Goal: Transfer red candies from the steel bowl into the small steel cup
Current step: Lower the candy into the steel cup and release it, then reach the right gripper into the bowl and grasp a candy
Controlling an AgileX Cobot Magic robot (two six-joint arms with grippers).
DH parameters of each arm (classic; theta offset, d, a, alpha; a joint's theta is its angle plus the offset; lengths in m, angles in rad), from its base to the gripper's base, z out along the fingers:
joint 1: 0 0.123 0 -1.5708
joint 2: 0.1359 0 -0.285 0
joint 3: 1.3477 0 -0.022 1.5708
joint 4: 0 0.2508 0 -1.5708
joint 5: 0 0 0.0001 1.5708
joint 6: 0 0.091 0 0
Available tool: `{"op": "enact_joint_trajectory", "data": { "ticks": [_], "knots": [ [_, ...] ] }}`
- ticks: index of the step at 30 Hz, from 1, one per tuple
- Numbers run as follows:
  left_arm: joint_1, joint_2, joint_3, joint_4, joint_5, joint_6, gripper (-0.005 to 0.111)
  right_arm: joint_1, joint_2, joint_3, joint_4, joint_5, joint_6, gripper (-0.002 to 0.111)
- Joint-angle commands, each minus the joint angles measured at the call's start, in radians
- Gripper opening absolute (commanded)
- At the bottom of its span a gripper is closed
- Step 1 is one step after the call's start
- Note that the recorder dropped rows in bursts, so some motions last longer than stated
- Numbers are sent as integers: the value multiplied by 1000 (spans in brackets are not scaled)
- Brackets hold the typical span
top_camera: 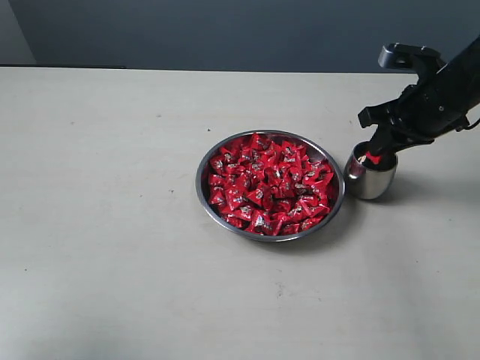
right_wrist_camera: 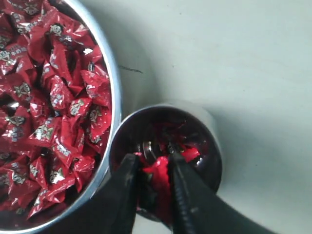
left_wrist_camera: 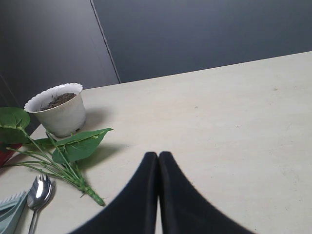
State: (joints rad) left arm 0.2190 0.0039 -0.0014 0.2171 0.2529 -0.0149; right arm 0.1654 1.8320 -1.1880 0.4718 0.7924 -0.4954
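Note:
The steel bowl [top_camera: 201,176] sits mid-table, heaped with red candies [top_camera: 270,184]. Just right of it stands the small steel cup [top_camera: 371,180]. My right gripper [top_camera: 373,156] hangs over the cup's mouth. In the right wrist view the right gripper [right_wrist_camera: 152,158] is letting go of a red candy [right_wrist_camera: 158,173] above the cup [right_wrist_camera: 214,141], which holds a few candies inside. The bowl's rim [right_wrist_camera: 114,87] almost touches the cup, and its candies [right_wrist_camera: 48,97] fill it. My left gripper [left_wrist_camera: 158,155] is shut with nothing in it, over bare table, and does not show in the exterior view.
Near the left gripper are a white pot of soil [left_wrist_camera: 58,109], a green leafy stem [left_wrist_camera: 73,146] lying flat, and a steel spoon [left_wrist_camera: 39,192] beside a pale green object [left_wrist_camera: 9,209]. A dark wall runs behind the table.

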Motion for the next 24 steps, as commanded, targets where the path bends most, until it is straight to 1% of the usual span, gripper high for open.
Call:
{"op": "enact_joint_trajectory", "data": {
  "ticks": [1,2,3,8,10,13,19,24],
  "knots": [
    [-3,-4,1,4,-13,-4,0,-6,-3,2,3,-15,-9,48],
    [-3,-4,1,4,-13,-4,0,-6,-3,2,5,-15,-9,50],
    [-3,-4,1,4,-13,-4,0,-6,-5,2,7,-15,-9,50],
    [-3,-4,1,4,-13,-4,0,18,-42,-3,32,-7,-9,41],
    [-3,-4,1,4,-13,-4,0,41,-46,-19,43,19,-9,41],
    [-3,-4,1,4,-13,-4,0,99,-41,-44,72,44,-13,41],
    [-3,-4,1,4,-13,-4,0,261,7,-93,76,28,-34,41],
    [-3,-4,1,4,-13,-4,0,333,93,-151,71,13,-34,41]
  ]
}}
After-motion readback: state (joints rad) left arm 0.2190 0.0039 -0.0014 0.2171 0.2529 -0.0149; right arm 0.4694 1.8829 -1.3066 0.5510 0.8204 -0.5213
